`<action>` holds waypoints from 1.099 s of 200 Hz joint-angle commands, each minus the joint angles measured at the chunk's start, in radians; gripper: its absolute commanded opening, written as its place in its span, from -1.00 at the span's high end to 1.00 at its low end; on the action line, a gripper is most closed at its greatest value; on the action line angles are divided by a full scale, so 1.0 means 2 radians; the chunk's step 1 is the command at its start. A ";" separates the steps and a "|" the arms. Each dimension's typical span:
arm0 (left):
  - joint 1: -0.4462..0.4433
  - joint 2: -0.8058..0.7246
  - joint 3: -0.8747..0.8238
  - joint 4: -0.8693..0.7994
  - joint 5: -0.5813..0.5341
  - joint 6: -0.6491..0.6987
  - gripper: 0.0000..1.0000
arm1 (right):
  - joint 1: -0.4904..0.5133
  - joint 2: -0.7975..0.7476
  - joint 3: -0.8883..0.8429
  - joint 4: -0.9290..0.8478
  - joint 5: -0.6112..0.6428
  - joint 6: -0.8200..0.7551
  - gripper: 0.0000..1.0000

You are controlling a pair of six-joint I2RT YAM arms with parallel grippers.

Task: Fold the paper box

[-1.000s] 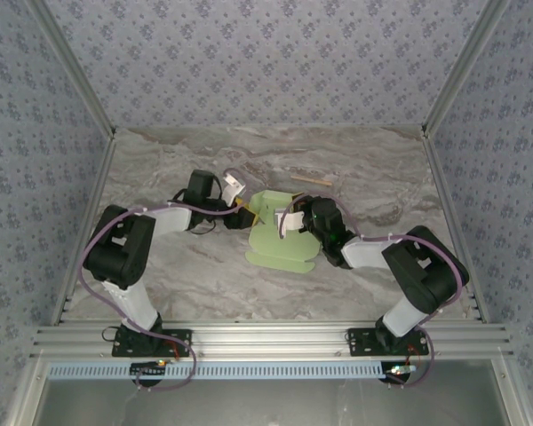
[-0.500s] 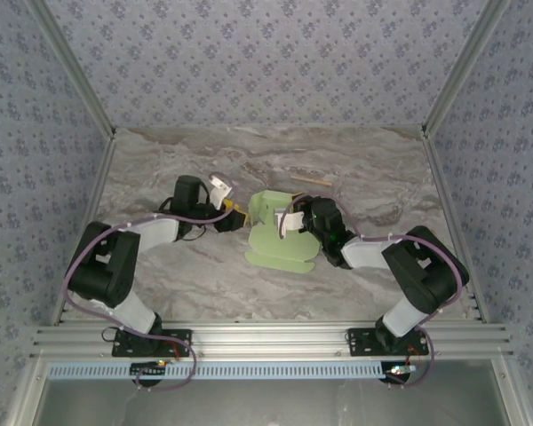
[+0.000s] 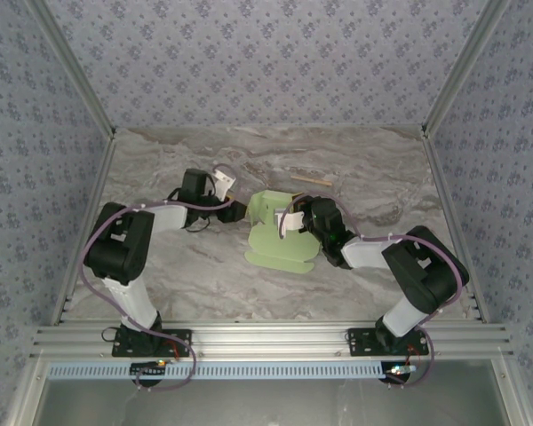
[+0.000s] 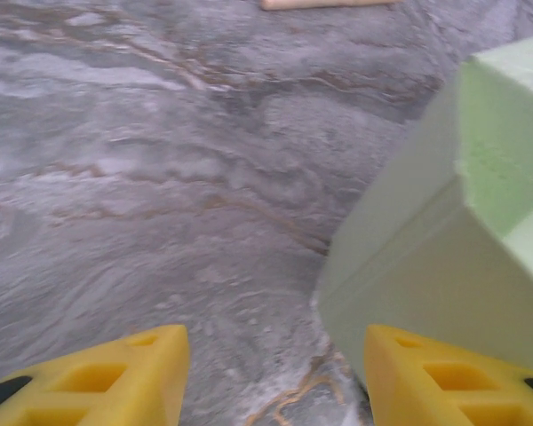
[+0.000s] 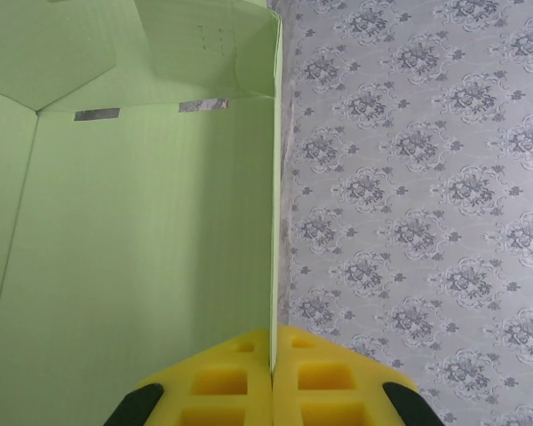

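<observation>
Paper box (image 3: 280, 238) sits half-folded in the middle of the desk (image 3: 195, 275), one wall raised. Right gripper (image 5: 273, 359) pinches that wall's edge, probably to hold it upright. Left gripper (image 4: 274, 377), half open, hovers just beside the box's left corner, seemingly ready to push a flap.

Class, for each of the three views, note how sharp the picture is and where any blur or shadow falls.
Top external: clear, evenly lit. Left wrist: soft throughout, the paper box and table blurred. Right wrist: crisp, a faint shadow across the paper box's inner face.
</observation>
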 commanded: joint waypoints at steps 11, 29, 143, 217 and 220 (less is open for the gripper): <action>-0.014 0.012 0.026 -0.018 0.059 0.029 -0.09 | 0.004 -0.007 0.008 -0.009 0.010 0.002 1.00; -0.017 0.015 0.029 -0.023 0.070 0.036 -0.09 | 0.004 -0.005 0.008 -0.009 0.011 0.003 1.00; -0.029 0.041 0.055 -0.012 0.092 0.036 -0.08 | 0.004 -0.003 -0.001 -0.003 0.000 -0.006 1.00; -0.031 0.047 0.048 0.038 0.070 0.006 -0.06 | 0.009 0.005 -0.005 0.003 0.003 -0.010 1.00; -0.031 0.048 0.049 0.039 0.069 0.006 -0.06 | 0.009 0.005 -0.005 0.002 0.003 -0.009 1.00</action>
